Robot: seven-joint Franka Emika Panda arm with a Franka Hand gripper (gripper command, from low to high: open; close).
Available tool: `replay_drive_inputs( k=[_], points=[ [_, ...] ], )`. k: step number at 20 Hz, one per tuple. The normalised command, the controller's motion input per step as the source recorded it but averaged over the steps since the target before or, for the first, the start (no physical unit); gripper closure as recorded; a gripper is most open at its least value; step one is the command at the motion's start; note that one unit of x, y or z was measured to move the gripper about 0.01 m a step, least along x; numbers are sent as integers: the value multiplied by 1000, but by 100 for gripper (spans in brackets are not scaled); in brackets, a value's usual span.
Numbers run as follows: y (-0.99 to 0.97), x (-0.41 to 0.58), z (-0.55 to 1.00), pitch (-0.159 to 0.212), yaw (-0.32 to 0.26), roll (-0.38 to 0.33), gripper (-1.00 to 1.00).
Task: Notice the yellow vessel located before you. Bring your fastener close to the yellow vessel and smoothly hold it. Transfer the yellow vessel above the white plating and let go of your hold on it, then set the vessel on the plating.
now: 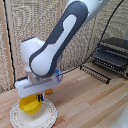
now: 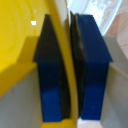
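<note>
The yellow bowl [image 1: 28, 105] sits over the white plate [image 1: 46, 118] at the exterior view's lower left; I cannot tell whether it rests on the plate or hangs just above it. My gripper [image 1: 39, 97] reaches down onto the bowl's rim from above. In the wrist view the two dark-blue fingers [image 2: 92, 60] are closed on the bowl's thin yellow rim [image 2: 65, 55], one finger inside and one outside the bowl [image 2: 20, 45]. The plate's white surface [image 2: 107, 15] shows just beyond the fingers.
A black wire dish rack [image 1: 111, 57] stands at the back on the exterior view's right, with a cable running up behind it. An orange object [image 1: 59, 75] shows behind the arm. The wooden tabletop [image 1: 90, 100] spreads across the middle and right. A woven screen stands behind.
</note>
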Motion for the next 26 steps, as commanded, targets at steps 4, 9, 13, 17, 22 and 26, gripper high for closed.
replay_drive_inputs(
  k=[4, 9, 13, 17, 22, 26],
  points=[
    [-62, 101, -409, 0, 273, -59, 100],
    [-135, 213, -213, -4, 265, -38, 100],
    [-232, 317, 11, -53, 140, -4, -100],
    [-166, 386, 126, -32, 65, 0, -100],
    [-9, 251, 93, 13, 9, 1, -100],
    [-21, 76, 179, 54, 4, 10, -100]
  ],
)
